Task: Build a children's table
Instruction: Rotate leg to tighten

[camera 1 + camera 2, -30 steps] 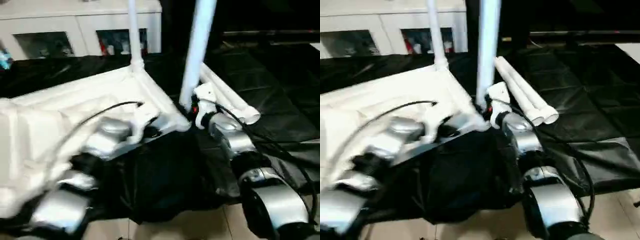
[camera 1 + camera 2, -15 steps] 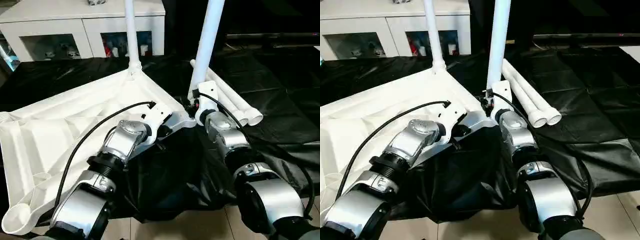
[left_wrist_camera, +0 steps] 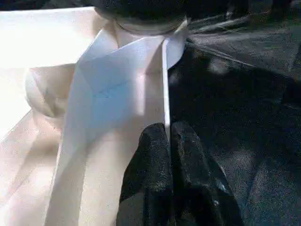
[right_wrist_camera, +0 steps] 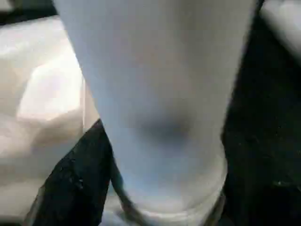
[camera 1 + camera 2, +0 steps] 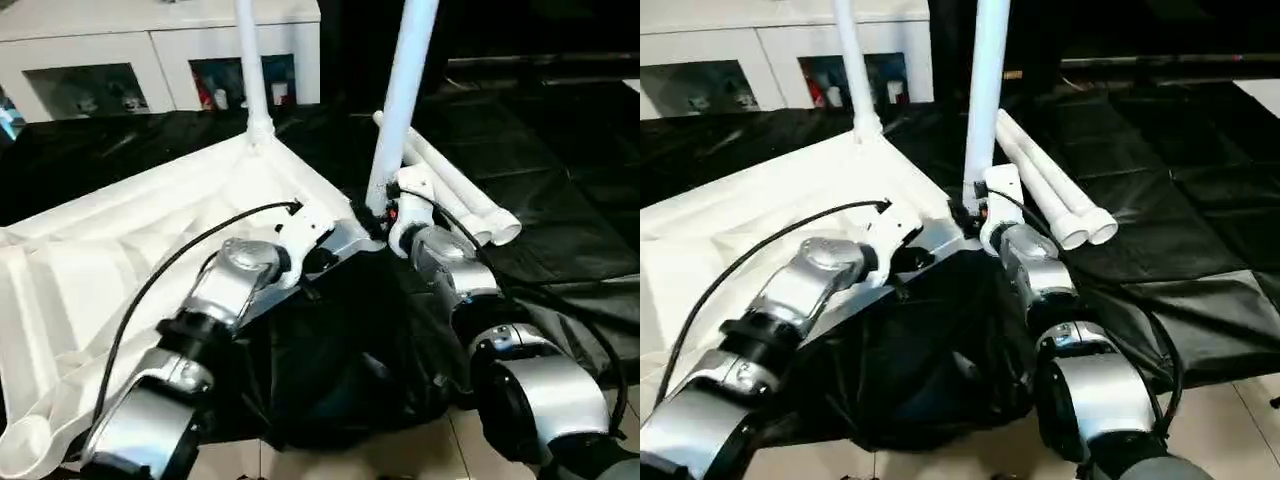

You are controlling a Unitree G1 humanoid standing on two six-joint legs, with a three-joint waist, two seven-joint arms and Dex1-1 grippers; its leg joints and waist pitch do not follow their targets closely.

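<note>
Since the earlier frame the right gripper (image 5: 975, 207) is sitting at the same spot at the base of the nearer upright leg, and the tabletop is lying as before; the head camera itself has shifted.

Nearest: two silver forearms are reaching forward over crumpled black sheeting (image 5: 930, 370) that is covering a table. The left gripper (image 3: 168, 136) is pinching its two black fingers closed on the thin edge of the white square moulded plastic tabletop (image 5: 130, 250), near the corner. The tabletop is lying upside down on the sheeting, ribbed underside showing, with a round corner socket (image 5: 25, 440) at its near-left corner.

Right gripper: it is sitting at the foot of the white tubular leg (image 5: 985, 90) that is standing in the near-right corner socket. In the right wrist view the leg is blocking the fingers, so I cannot tell whether they are gripping it or standing apart.

Farther: a second white leg (image 5: 250, 65) is standing upright in the far corner socket. Two more loose white tubular legs (image 5: 1055, 195) are lying side by side on the sheeting, right of the tabletop.

Background: a white glass-door cabinet (image 5: 100, 60) is standing against the far wall. No legible writing. Both upright legs are cut off by the top edge.
</note>
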